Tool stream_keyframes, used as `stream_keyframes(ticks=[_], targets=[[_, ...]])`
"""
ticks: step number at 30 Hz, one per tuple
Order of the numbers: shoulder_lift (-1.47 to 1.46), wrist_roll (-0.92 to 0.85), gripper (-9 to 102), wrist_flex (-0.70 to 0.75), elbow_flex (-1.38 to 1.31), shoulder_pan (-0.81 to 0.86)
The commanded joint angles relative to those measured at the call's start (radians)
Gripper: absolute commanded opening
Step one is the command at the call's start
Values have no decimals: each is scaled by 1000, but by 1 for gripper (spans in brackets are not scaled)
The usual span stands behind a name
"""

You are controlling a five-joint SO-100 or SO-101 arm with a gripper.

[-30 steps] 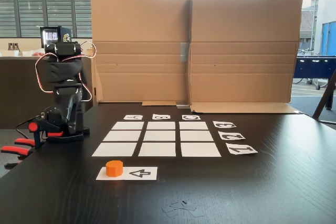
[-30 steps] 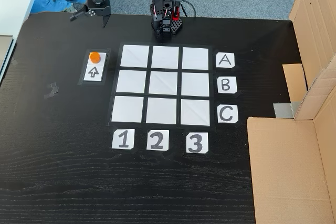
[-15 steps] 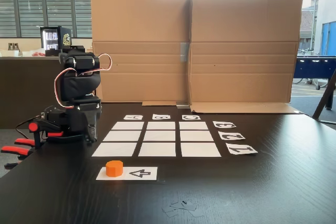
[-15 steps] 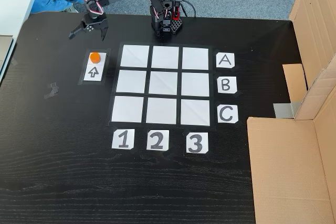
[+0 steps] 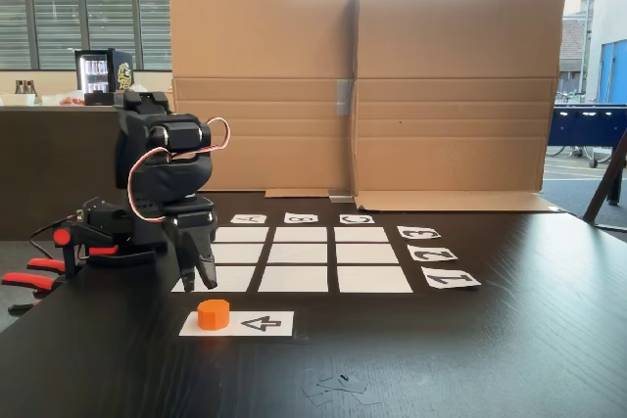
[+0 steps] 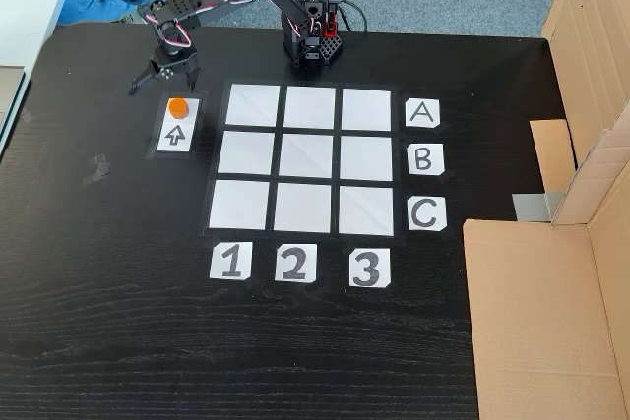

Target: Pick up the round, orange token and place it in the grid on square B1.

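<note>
One bright-orange, faceted token [image 5: 213, 313] sits on a white arrow strip [image 5: 257, 323] on the black desk [image 5: 470, 349], just beside the nine-square grid [image 6: 306, 158] and apart from square B1 [image 6: 245, 153]. Behind it, the pincer [image 6: 163, 80] hangs empty, fingers spread, over the desk. A fixed view looking down reads the labels A–C and 1–3; the low one shows one cardboard screen [image 5: 362, 85].
</note>
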Motion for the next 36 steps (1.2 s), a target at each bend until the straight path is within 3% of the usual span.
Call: stream_keyframes(ticks=[1, 33, 36], targets=[[-14, -6, 63, -6, -60, -17], [-92, 5, 62, -69, -78, -60], [-95, 5, 53, -69, -74, -57]])
